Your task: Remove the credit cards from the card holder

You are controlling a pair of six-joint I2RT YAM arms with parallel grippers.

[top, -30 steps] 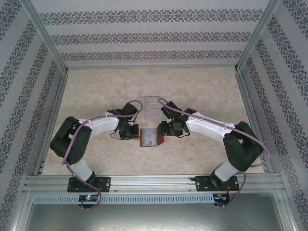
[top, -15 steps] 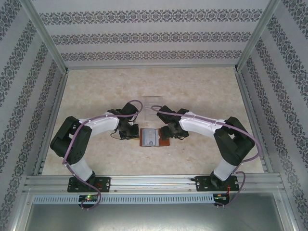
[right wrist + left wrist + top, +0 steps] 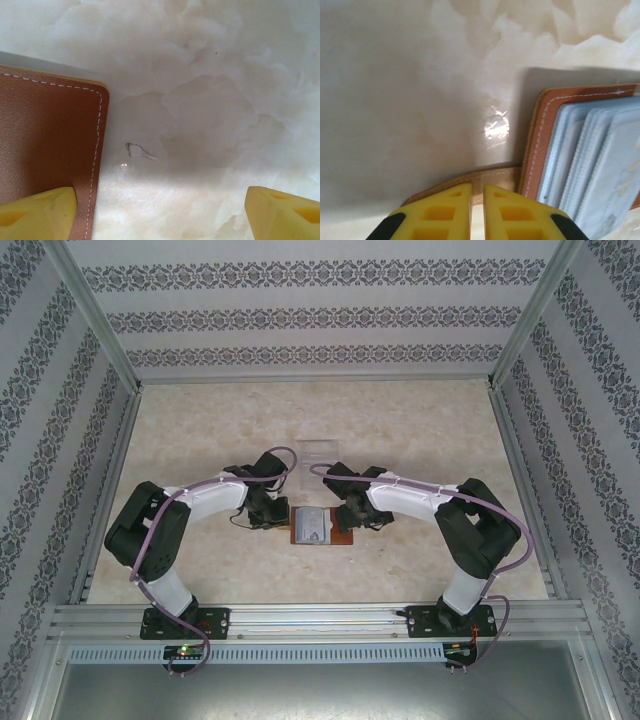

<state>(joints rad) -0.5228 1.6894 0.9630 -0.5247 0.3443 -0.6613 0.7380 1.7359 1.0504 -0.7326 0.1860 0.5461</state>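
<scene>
card holder, top view: the card holder [image 3: 343, 537] lies opened flat on the worktop [image 3: 200, 430], about midway between the left and right edges and nearer the near edge than the far one.
credit cards, top view: the credit cards [image 3: 312, 525] show as a pale grey patch inside the brown leather border.
tray, top view: a clear tray [image 3: 318, 454] sits just beyond the holder, toward the far edge.
pincers, top view: the left pincer [image 3: 270, 517] is at the holder's left side and the right pincer [image 3: 351, 520] at its right side. Both are too small here to read their jaws.
surface and room, top view: the worktop is glossy, cream and marbled. Walls [image 3: 320, 315] of banded grey floral paper close three sides, and an aluminium rail [image 3: 320, 618] runs along the near edge.
card holder, left wrist view: white stitching edges the leather [image 3: 543, 130], with the fanned cards [image 3: 605, 150] tucked in it.
left pincer, left wrist view: the yellow fingers are pressed almost together [image 3: 477, 200], their tips over the strap tab [image 3: 490, 176]. Whether they grip it, I cannot tell.
surface, left wrist view: a bright glare spot [image 3: 496, 127] lies beside the holder's shadow.
right pincer, right wrist view: it is spread wide [image 3: 161, 200]. One finger [image 3: 37, 212] overlaps the holder's stitched corner [image 3: 45, 140] and the other is over bare worktop [image 3: 210, 75].
surface, right wrist view: a small dark mark [image 3: 140, 151] lies just beside the leather edge.
</scene>
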